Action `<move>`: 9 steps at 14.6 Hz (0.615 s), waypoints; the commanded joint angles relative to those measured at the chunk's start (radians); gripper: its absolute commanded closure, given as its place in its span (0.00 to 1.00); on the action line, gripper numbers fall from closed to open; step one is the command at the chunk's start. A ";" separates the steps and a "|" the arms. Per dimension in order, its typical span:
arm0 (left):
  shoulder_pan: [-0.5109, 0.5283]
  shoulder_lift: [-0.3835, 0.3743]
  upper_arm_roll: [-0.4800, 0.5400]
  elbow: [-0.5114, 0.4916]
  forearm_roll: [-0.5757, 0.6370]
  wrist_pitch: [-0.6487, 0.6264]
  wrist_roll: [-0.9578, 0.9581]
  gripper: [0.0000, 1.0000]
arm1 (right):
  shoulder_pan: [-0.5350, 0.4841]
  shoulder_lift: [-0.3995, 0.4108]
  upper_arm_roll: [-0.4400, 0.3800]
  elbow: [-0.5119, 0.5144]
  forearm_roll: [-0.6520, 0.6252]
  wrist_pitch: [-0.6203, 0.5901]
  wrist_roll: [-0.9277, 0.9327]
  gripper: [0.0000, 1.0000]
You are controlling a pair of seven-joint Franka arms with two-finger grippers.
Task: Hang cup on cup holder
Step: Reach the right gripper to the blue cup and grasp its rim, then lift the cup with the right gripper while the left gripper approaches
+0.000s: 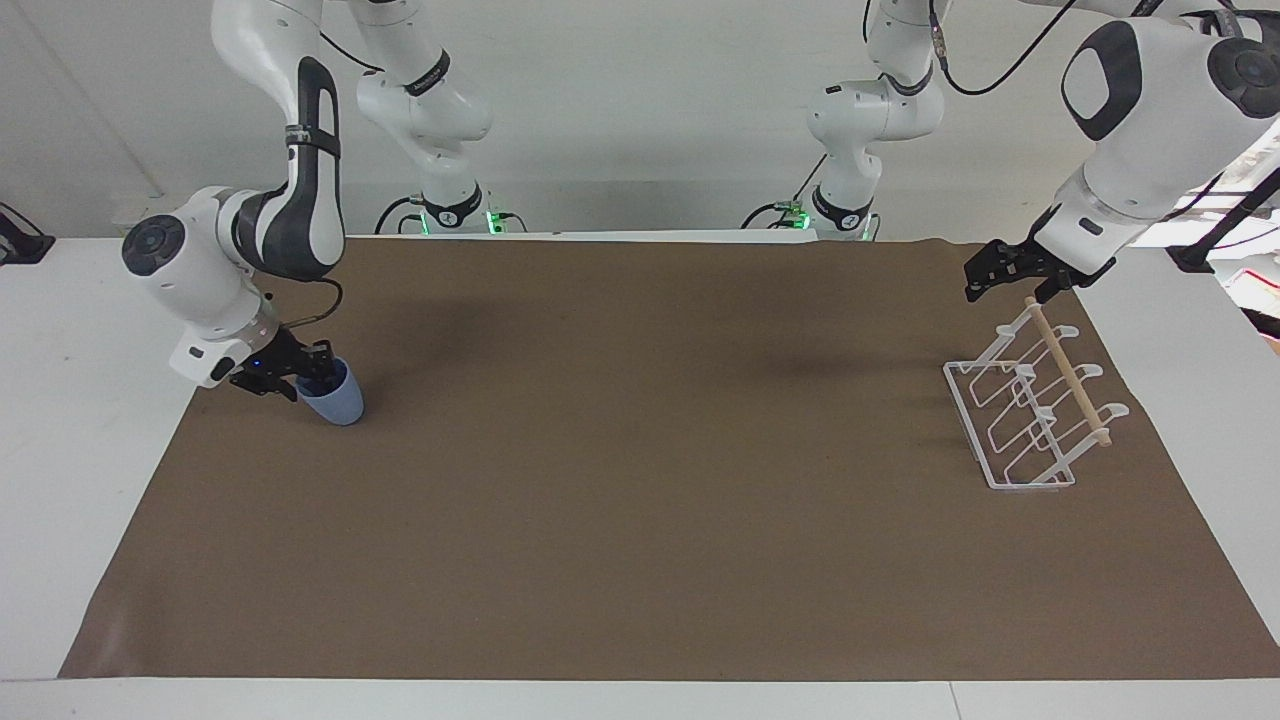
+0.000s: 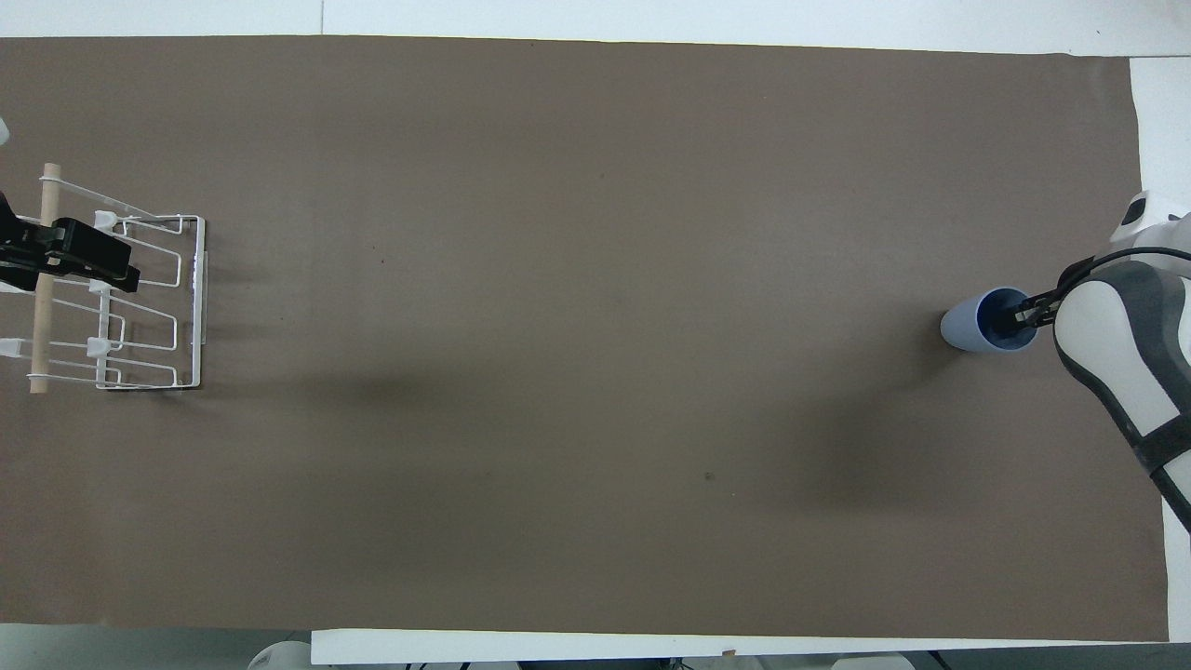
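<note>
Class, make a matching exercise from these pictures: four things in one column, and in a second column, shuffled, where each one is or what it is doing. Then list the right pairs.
1. small light-blue plastic cup
2. white wire cup holder with a wooden dowel
3. right gripper
4. left gripper

A. waits over the holder's dowel
B. stands at the left arm's end
C. stands upright at the right arm's end
D. has a finger inside the cup's mouth

Pairs: 1-C, 2-B, 3-D, 4-A

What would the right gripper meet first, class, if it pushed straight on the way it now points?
The cup. The right gripper already points down into its mouth, one finger apparently inside, so the inner wall or bottom probably comes first; depth is unclear.
</note>
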 commanded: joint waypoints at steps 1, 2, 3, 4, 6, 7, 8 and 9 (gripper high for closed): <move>0.002 -0.039 0.004 -0.043 -0.008 0.026 -0.002 0.00 | -0.001 -0.015 0.002 -0.019 0.010 0.016 -0.010 0.98; -0.003 -0.039 0.004 -0.043 -0.008 0.026 -0.014 0.00 | -0.001 -0.013 0.002 -0.017 0.010 0.016 -0.010 1.00; -0.012 -0.039 0.004 -0.043 -0.008 0.021 -0.043 0.00 | 0.000 -0.013 0.002 -0.010 0.008 0.012 -0.010 1.00; -0.032 -0.047 0.002 -0.060 -0.007 0.013 -0.103 0.00 | 0.008 -0.010 0.003 0.010 0.008 -0.011 -0.012 1.00; -0.047 -0.051 0.001 -0.065 -0.005 0.021 -0.151 0.00 | 0.017 0.000 0.008 0.122 0.019 -0.161 -0.020 1.00; -0.046 -0.054 -0.001 -0.071 -0.005 0.018 -0.157 0.00 | 0.031 -0.001 0.025 0.192 0.063 -0.253 -0.021 1.00; -0.046 -0.054 -0.002 -0.072 -0.013 0.021 -0.171 0.00 | 0.043 -0.007 0.037 0.243 0.149 -0.336 -0.018 1.00; -0.046 -0.054 -0.004 -0.072 -0.034 0.027 -0.222 0.00 | 0.046 -0.015 0.040 0.260 0.266 -0.391 -0.010 0.99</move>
